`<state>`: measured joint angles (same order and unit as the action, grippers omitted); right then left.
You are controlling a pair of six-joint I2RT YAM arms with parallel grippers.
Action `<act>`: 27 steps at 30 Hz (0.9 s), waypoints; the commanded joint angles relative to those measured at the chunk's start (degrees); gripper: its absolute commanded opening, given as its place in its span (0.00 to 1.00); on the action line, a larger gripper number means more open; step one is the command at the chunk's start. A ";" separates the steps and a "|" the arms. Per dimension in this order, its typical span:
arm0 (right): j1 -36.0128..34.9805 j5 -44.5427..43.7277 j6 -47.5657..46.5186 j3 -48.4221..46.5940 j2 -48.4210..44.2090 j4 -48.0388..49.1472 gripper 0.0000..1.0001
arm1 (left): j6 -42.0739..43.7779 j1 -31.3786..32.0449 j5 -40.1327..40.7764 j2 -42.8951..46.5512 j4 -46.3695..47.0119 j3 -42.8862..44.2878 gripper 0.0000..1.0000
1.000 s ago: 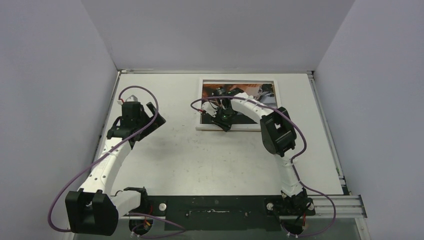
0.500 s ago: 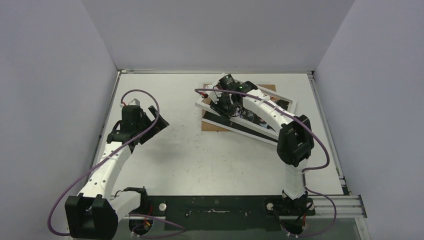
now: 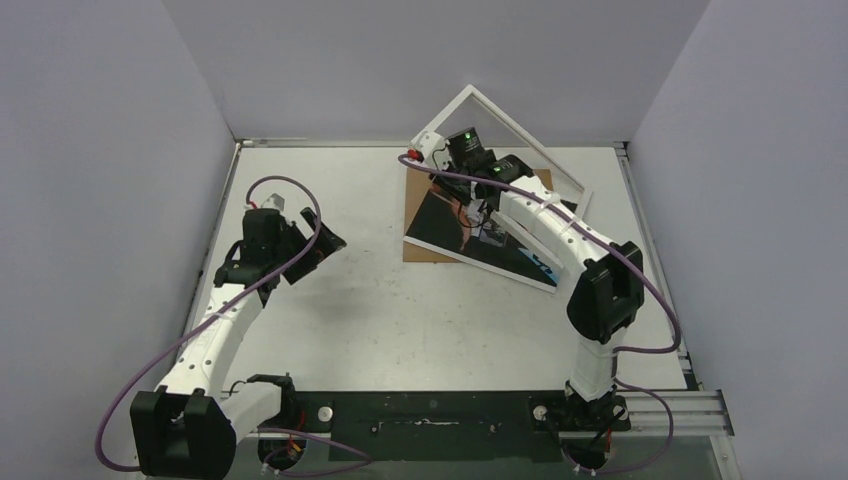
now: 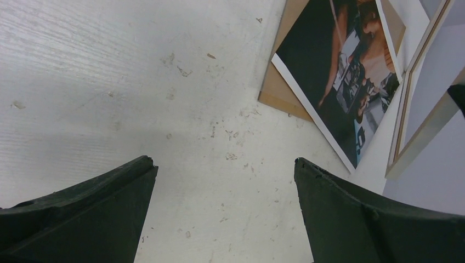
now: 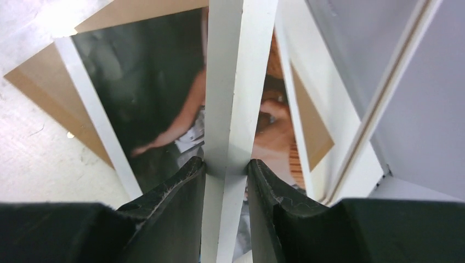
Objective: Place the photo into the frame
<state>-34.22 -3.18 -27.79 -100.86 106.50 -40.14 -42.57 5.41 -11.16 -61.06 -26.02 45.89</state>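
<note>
The photo [image 3: 445, 220] lies flat, picture side up, at the far middle of the table [image 3: 400, 320]. It is skewed on a brown backing board [image 3: 418, 250], whose corners stick out past it. From above, the right arm crosses the print and hides its middle. In the right wrist view a white bar of the frame [image 5: 236, 82] covers a strip down the picture, so only an arm, a hand and dark ground show on either side. The left wrist view shows the photo [image 4: 329, 71] more fully, a figure in dark and tan tones with a white border.

The frame [image 3: 527, 135] is tilted up on edge above the far side of the print, its top corner in the air in front of the back wall. Its lower side is partly hidden behind the right wrist from above, and it is cut off at the right edge of the left wrist view. Grey wall shows through its opening, and the photo lies outside it, on the board. Whether a clear pane sits in the opening cannot be told.

The right gripper [image 5: 226, 167] is clamped on one white bar of the frame, a finger pressed to each side. The left gripper [image 4: 225, 164] hangs over bare table, well to the left of the board, fingers spread wide and holding nothing.
</note>
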 commanded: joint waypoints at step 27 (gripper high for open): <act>-1.69 -13.16 8.55 -15.96 -12.14 -1.52 0.00 | -4.35 3.63 -5.93 -7.28 6.69 6.73 0.97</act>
<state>-35.73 -17.91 -21.80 -115.31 93.60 -38.46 -42.89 6.59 -15.64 -67.16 -25.69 53.12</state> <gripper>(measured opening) 0.023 0.971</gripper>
